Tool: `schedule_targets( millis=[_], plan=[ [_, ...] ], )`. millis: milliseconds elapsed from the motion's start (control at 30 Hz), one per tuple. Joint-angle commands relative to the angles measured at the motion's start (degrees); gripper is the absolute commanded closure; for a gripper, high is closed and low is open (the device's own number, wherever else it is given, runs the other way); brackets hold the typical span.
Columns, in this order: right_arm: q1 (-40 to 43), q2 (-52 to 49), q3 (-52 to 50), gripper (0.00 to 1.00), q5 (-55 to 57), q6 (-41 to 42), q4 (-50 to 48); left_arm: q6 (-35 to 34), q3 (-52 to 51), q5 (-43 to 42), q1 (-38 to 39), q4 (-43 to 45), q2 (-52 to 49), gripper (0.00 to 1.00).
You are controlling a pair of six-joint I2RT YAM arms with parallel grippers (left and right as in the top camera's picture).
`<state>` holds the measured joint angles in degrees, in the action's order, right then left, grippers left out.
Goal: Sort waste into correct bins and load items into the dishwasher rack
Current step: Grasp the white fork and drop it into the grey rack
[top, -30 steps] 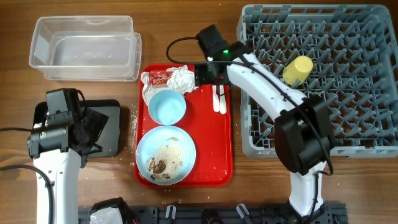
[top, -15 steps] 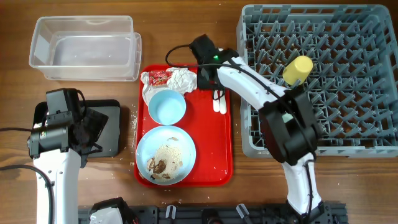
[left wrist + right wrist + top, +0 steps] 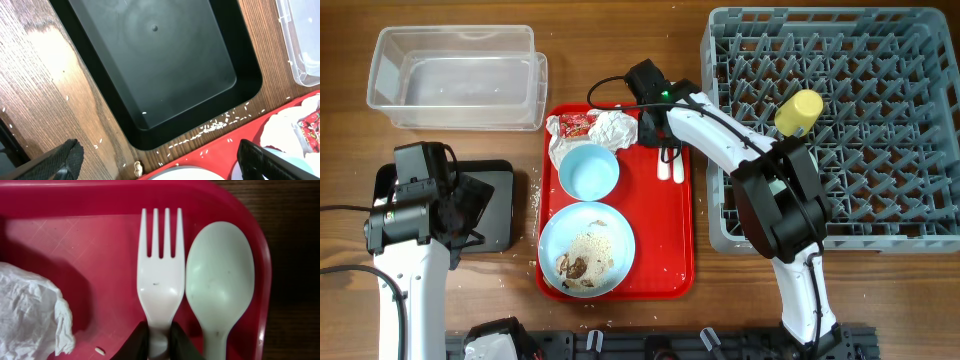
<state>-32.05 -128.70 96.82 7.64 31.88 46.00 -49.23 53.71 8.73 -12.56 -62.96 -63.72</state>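
In the right wrist view my right gripper [image 3: 159, 342] is shut on the handle of the white fork [image 3: 160, 280], which lies flat on the red serving tray [image 3: 75, 245] next to the white spoon [image 3: 220, 280]. From overhead the gripper [image 3: 665, 150] sits over the fork [image 3: 663, 168] at the tray's upper right. The crumpled napkin [image 3: 612, 128] and red-and-white wrapper [image 3: 575, 124] lie just to its left. Below them are a small blue bowl [image 3: 588, 170] and a blue plate [image 3: 586, 250] with rice and brown bits. My left gripper [image 3: 160, 165] hangs open over the black tray [image 3: 150, 65].
The grey dishwasher rack [image 3: 920, 60] stands at the right with a yellow cup [image 3: 799, 110] lying in it. A clear tub [image 3: 455, 75] is at the back left. Loose rice grains [image 3: 215, 127] lie on the wood between the black tray and the red tray [image 3: 665, 230].
My right gripper moved down onto the fork and closed its fingers on the handle. The left arm has not moved.
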Motion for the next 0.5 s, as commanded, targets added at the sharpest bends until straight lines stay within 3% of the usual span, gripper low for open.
schedule_targets(
  millis=[0,267,467],
  plan=[
    [-0.02,-1.79,0.11,0.89,-3.65,0.42,0.31,-0.76,-0.13,0.96,-0.09,0.13,0.61,0.00],
    [2.89,9.75,0.37,0.89,-3.39,-2.99,3.32,-0.74,-0.13,0.96,-0.09,0.11,0.61,0.00],
    [13.00,24.74,0.37,0.87,-3.37,-15.06,3.65,-0.74,-0.13,0.96,-0.09,0.13,0.61,0.00]
  ],
)
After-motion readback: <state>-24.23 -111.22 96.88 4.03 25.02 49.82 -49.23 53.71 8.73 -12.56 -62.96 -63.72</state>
